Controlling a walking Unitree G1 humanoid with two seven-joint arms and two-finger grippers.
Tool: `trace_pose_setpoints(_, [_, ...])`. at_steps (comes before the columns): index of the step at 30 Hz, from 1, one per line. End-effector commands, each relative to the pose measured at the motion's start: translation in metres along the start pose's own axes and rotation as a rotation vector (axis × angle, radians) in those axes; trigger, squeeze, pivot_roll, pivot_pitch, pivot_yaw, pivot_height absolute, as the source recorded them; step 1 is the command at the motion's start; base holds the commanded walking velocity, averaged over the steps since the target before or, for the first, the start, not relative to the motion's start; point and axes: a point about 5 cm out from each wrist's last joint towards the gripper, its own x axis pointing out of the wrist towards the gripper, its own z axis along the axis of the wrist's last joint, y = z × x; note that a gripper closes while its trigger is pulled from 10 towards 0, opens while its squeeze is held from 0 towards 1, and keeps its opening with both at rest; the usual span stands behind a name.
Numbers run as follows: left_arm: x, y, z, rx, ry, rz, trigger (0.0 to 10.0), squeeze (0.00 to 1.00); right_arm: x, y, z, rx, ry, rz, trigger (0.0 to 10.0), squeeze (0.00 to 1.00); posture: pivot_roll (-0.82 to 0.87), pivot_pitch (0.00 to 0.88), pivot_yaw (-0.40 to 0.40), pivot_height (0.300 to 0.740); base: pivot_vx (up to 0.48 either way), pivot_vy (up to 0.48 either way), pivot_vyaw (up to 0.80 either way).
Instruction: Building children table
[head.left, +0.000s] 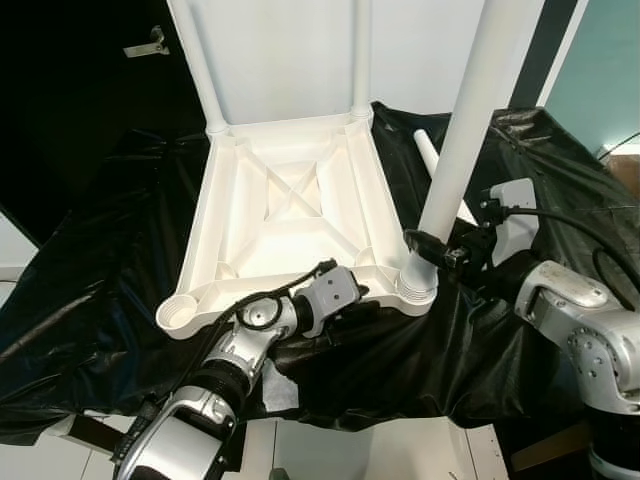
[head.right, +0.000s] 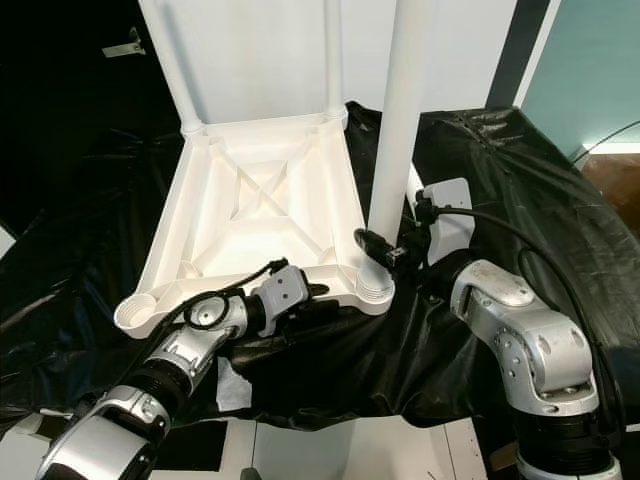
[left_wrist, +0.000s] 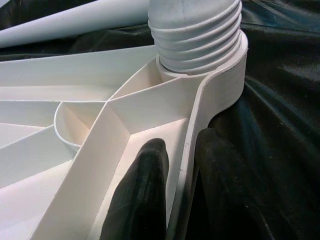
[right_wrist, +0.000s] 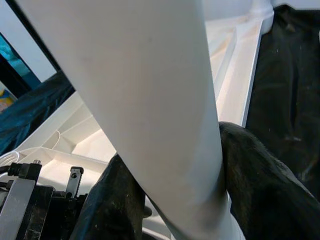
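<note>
Tabletop (head.left: 290, 215) inverted; rim pinched by left gripper (left_wrist: 180, 200) at 6 o'clock. Leg (head.left: 462, 140) clamped by right gripper (head.left: 432, 247), threads seated in 5 o'clock socket (head.left: 417, 285). Step judged: screwing third leg; further twisting needed.

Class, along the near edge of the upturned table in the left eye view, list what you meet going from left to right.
Empty leg socket → left gripper clamping the table rim → threaded white leg standing in its corner socket → right gripper around that leg.

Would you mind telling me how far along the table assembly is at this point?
Done: two far legs stand in the upturned tabletop. In hand: the right gripper clasps the near-right leg, threaded end at its socket; the left gripper pinches the tabletop rim. Left: the near-left socket is empty; a spare leg lies on the black sheet.
</note>
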Motion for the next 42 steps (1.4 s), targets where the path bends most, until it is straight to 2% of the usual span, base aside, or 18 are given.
trace_pose_setpoints(1, [0.007,-0.009,-0.002,0.014,0.03,-0.055,10.0,0.0,0.004,-0.001,-0.04,0.206,0.191,0.028,10.0,0.0,-0.19,0.02,0.057,0.74,0.0,0.0,0.0])
trace_pose_setpoints(3, [0.007,-0.009,-0.003,0.012,0.03,-0.053,10.0,0.0,0.004,-0.007,-0.041,0.204,0.22,-0.01,10.0,0.0,-0.19,0.021,0.054,0.74,0.0,0.0,0.0])
trace_pose_setpoints(10, [0.006,-0.011,-0.005,0.004,0.029,-0.045,10.0,0.0,0.005,-0.005,-0.038,0.091,0.255,-0.006,10.0,0.0,-0.18,0.023,0.045,0.74,0.0,0.0,0.0])
trace_pose_setpoints(12, [0.006,-0.011,-0.005,0.003,0.029,-0.042,10.0,0.0,0.006,-0.003,-0.038,0.058,0.24,-0.011,10.0,0.0,-0.18,0.025,0.043,0.74,0.0,0.0,0.0])
trace_pose_setpoints(17, [0.005,-0.011,-0.005,0.002,0.029,-0.041,10.0,0.0,0.009,0.001,-0.045,0.05,0.199,-0.101,10.0,0.0,-0.18,0.028,0.039,0.74,0.0,0.0,0.0])
trace_pose_setpoints(20, [0.005,-0.012,-0.006,0.0,0.029,-0.04,10.0,0.0,0.013,0.014,-0.055,0.054,0.154,-0.183,10.0,0.0,-0.18,0.037,0.039,0.74,0.0,0.0,0.0])
trace_pose_setpoints(22, [0.005,-0.012,-0.006,0.0,0.029,-0.04,10.0,0.0,0.013,0.014,-0.055,0.054,0.154,-0.183,10.0,0.0,-0.18,0.037,0.039,0.74,0.0,0.0,0.0])
trace_pose_setpoints(24, [0.005,-0.013,-0.007,-0.001,0.03,-0.042,10.0,0.0,0.015,0.024,-0.065,0.049,0.128,-0.233,10.0,0.0,-0.17,0.044,0.042,0.74,0.0,0.0,0.0])
trace_pose_setpoints(26, [0.005,-0.013,-0.007,-0.002,0.032,-0.043,10.0,0.0,0.017,0.026,-0.067,0.053,0.111,-0.263,10.0,0.0,-0.17,0.047,0.044,0.74,0.0,0.0,0.0])
trace_pose_setpoints(34, [0.003,-0.014,-0.01,-0.007,0.042,-0.041,10.0,0.0,0.024,0.021,-0.06,0.047,0.014,-0.384,10.0,0.0,-0.16,0.048,0.052,0.74,0.0,0.0,0.0])
trace_pose_setpoints(36, [0.003,-0.014,-0.011,-0.01,0.045,-0.041,10.0,0.0,0.03,0.017,-0.056,0.047,-0.052,-0.453,10.0,0.0,-0.14,0.049,0.054,0.74,0.0,0.0,0.0])
trace_pose_setpoints(40, [0.002,-0.013,-0.011,-0.013,0.048,-0.038,10.0,0.0,0.038,0.014,-0.053,0.034,-0.098,-0.511,10.0,0.01,-0.13,0.05,0.054,0.74,0.0,0.0,0.0])
trace_pose_setpoints(41, [0.001,-0.013,-0.012,-0.014,0.051,-0.034,10.0,0.0,0.042,0.015,-0.053,0.031,-0.112,-0.532,10.0,0.69,-0.13,0.049,0.053,0.74,0.0,0.0,0.0])
trace_pose_setpoints(42, [0.001,-0.013,-0.012,-0.014,0.051,-0.034,10.0,0.0,0.042,0.015,-0.053,0.031,-0.112,-0.532,10.0,0.69,-0.13,0.049,0.053,0.74,0.0,0.0,0.0])
